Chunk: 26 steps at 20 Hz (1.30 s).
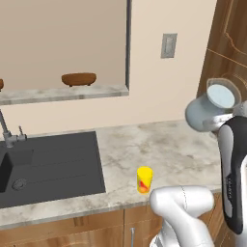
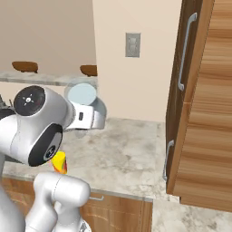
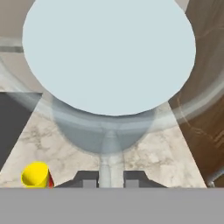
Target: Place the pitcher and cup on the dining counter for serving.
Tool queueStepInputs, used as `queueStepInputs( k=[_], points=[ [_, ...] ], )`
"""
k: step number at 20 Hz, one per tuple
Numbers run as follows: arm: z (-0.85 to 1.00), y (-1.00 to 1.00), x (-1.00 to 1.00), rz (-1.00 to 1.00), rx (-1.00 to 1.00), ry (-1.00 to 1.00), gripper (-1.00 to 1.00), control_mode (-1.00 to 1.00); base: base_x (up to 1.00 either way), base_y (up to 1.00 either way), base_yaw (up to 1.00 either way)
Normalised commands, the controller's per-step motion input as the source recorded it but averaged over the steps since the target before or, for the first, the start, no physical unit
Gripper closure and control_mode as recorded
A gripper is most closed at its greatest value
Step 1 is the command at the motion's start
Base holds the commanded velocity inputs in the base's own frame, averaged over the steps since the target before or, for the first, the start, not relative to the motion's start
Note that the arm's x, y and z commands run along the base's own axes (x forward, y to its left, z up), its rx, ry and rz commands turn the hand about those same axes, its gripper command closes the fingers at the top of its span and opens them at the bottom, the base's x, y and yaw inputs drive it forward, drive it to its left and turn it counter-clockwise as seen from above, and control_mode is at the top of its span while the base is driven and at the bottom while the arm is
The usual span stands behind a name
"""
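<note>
- My gripper [image 3: 110,179] is clamped narrowly on the pitcher [image 1: 212,107], holding it tilted in the air above the right end of the marbled worktop [image 1: 164,149].
- The cup [image 1: 144,180] stands upright near the worktop's front edge, right of the black sink [image 1: 53,166].
- The dining counter [image 1: 62,94] lies behind, well apart.

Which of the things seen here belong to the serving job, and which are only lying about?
Belong to the job:
- pitcher, lifted, held in the gripper
- cup, standing on the worktop
- dining counter, behind the sink

Only lying about:
- black sink
- tap
- wall switch
- tall wooden cabinet
</note>
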Motion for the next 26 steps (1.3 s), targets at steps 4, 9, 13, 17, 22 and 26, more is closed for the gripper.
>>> queueStepInputs(
  k=[4, 9, 13, 17, 22, 26],
  points=[
    [0.0, 0.19, -0.48, 0.06, 0.0, -0.04, 1.0, 1.0, -0.46, 0.34, 0.08],
    [0.0, 0.0, 0.0, 0.0, 0.0, 0.0, 1.0, 1.0, -0.71, 1.0, 0.21],
    [0.0, 0.0, 0.0, 0.0, 0.0, 0.0, 1.0, 1.0, -0.1, 1.0, 0.22],
    [0.0, 0.0, 0.0, 0.0, 0.0, 0.0, 1.0, 1.0, 0.08, 1.0, 0.19],
    [0.0, 0.0, 0.0, 0.0, 0.0, 0.0, 1.0, 1.0, 0.11, 1.0, 0.2],
    [0.0, 0.0, 0.0, 0.0, 0.0, 0.0, 1.0, 1.0, 0.19, 1.0, 0.2]
  ],
)
